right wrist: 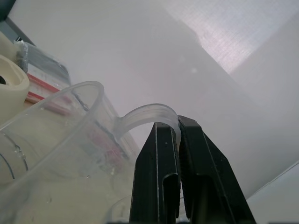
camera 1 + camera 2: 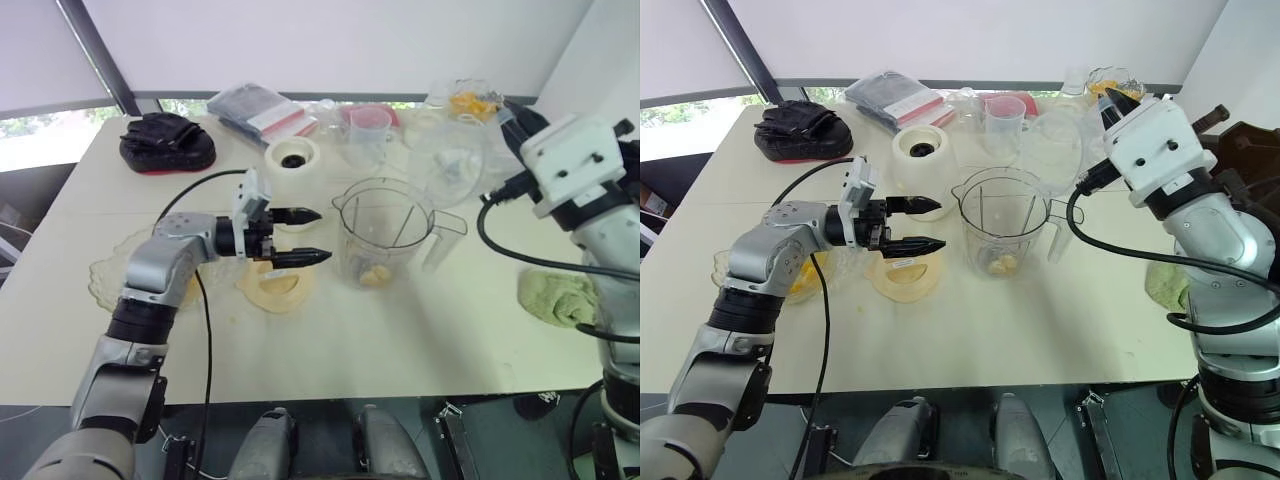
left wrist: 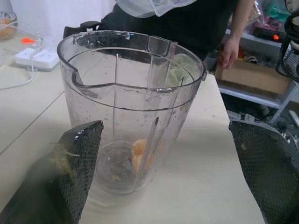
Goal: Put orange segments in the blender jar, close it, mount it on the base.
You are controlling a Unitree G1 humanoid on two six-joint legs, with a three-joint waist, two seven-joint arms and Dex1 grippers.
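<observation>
Currently my left end effector is spread beside the blender jar, orange segments inside; right end effector pinches a clear cup handle. Next step, likely: release cup.

Head eyes: high up, facing forward and down over the table; both share the blender jar.
Left wrist: close, level with the same jar.
Right wrist: very near a clear cup, tilted upward.
</observation>
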